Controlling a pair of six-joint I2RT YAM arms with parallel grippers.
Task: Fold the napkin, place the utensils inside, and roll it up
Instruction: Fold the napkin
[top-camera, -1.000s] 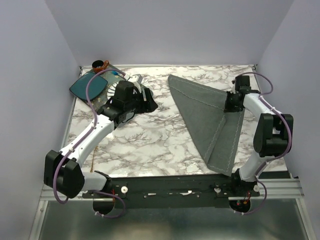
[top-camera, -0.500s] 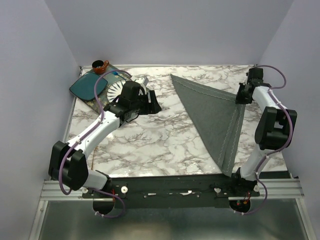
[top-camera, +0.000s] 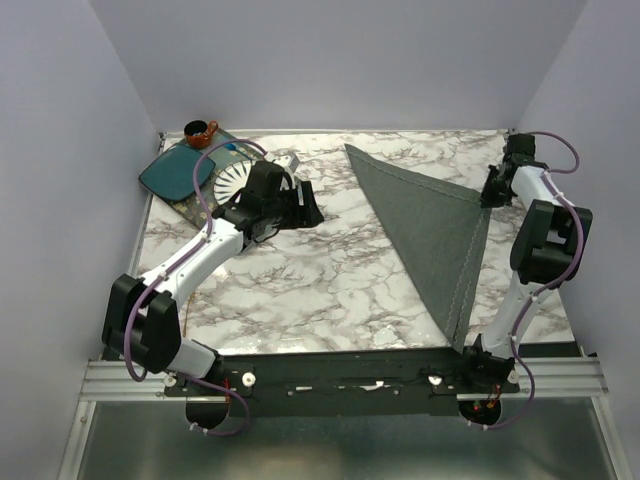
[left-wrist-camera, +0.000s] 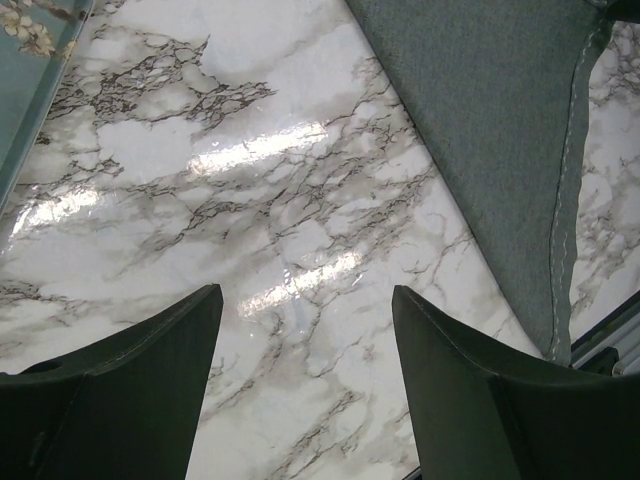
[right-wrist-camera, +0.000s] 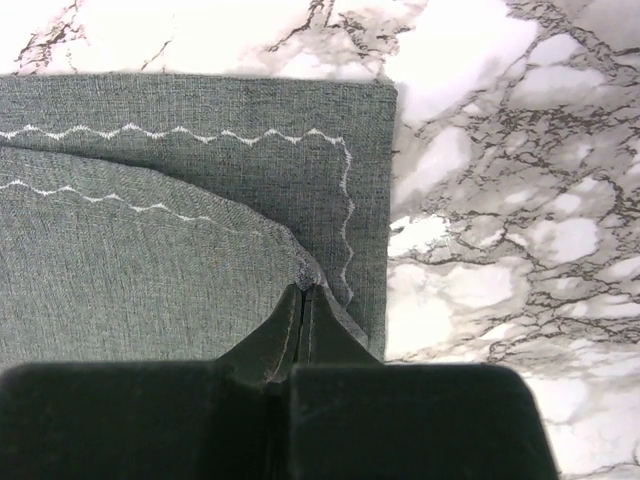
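The napkin (top-camera: 432, 228) lies on the right half of the worktop (top-camera: 320, 285), one corner at the far middle, one at the near edge by the right arm's base, one at the far right. The right tool (top-camera: 488, 192) pinches that far-right corner. The left tool (top-camera: 305, 205) hangs over the far left part, apart from the napkin, just right of the ribbed plate (top-camera: 228, 180). The square plate (top-camera: 172, 172) lies left of that plate, the cup (top-camera: 200, 130) behind it in the far-left corner.

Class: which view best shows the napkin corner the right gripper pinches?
Right wrist: the right gripper is shut on the napkin at its upper-layer corner, close up. Top external shows the whole folded triangle, the grip tiny; left wrist shows only one stitched edge.
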